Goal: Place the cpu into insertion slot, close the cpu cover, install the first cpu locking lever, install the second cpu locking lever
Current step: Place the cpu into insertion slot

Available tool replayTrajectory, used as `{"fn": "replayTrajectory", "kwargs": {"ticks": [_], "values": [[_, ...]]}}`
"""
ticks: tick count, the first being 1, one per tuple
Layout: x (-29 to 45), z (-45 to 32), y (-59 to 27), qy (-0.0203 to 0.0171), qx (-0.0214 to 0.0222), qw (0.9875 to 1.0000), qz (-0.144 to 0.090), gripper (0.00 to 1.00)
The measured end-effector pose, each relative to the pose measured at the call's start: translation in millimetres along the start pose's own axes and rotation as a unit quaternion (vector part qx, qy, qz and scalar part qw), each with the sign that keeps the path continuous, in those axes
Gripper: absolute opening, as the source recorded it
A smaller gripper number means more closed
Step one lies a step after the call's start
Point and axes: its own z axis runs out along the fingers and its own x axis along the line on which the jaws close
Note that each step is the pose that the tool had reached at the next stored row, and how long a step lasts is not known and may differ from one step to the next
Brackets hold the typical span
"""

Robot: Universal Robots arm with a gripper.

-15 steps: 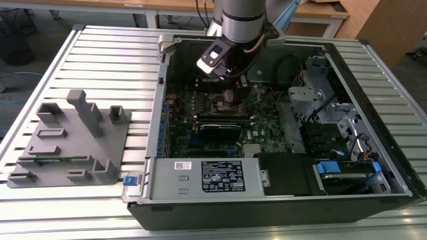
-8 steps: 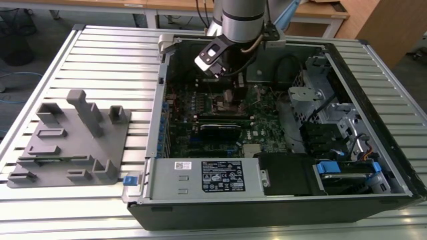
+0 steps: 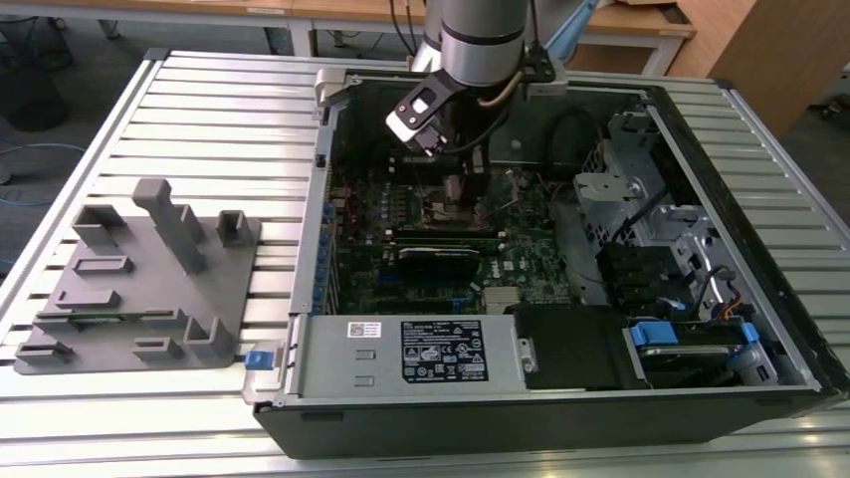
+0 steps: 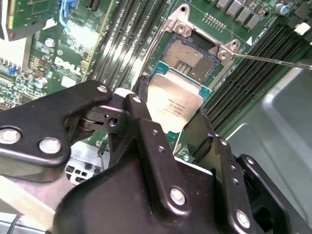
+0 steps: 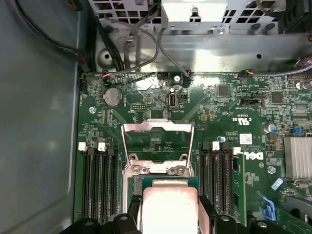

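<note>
Exterior view: arm (image 3: 479, 40) reached down from the upper centre of the frame into the open computer case (image 3: 558, 408) on the bench (image 3: 226, 110). The gripper (image 3: 453, 187) hung over the green board (image 3: 525, 249) mid-case.

Second wrist view: fingers (image 4: 138, 109) were clamped on opposite edges of the cpu (image 4: 171, 100). It was held above and just short of the insertion slot (image 4: 191, 57). Slot was bare, chip not yet seated.

First wrist view: cpu cover (image 5: 156, 127) stood raised, clear of the path, with the cpu near its hinge side.

Judgement: the step in hand was the placing. It was best done level, edges squared to the slot's frame, straight down with no sliding, and released only once flat.
</note>
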Motion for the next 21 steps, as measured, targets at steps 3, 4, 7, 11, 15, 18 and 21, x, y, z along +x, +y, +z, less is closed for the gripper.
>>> {"fn": "replayTrajectory", "kwargs": {"ticks": [3,4,7,11,15,18,21], "values": [[3.1,2.9,-1.7,-0.0001,0.0001,1.0,0.001,0.54],[4.0,4.6,-2.0,-0.0001,0.0,1.0,0.002,0.54],[5.0,8.7,-2.4,-0.0002,0.0,1.0,0.002,0.54],[5.8,13.3,-4.3,-0.0002,0.0,1.0,0.003,0.54],[5.7,18.1,-7.8,-0.0003,0.0,1.0,0.003,0.54],[5.6,23.5,-8.2,-0.0005,0.0,1.0,0.004,0.54],[5.6,24.2,-8.3,-0.0006,0.0001,1.0,0.004,0.54]]}}
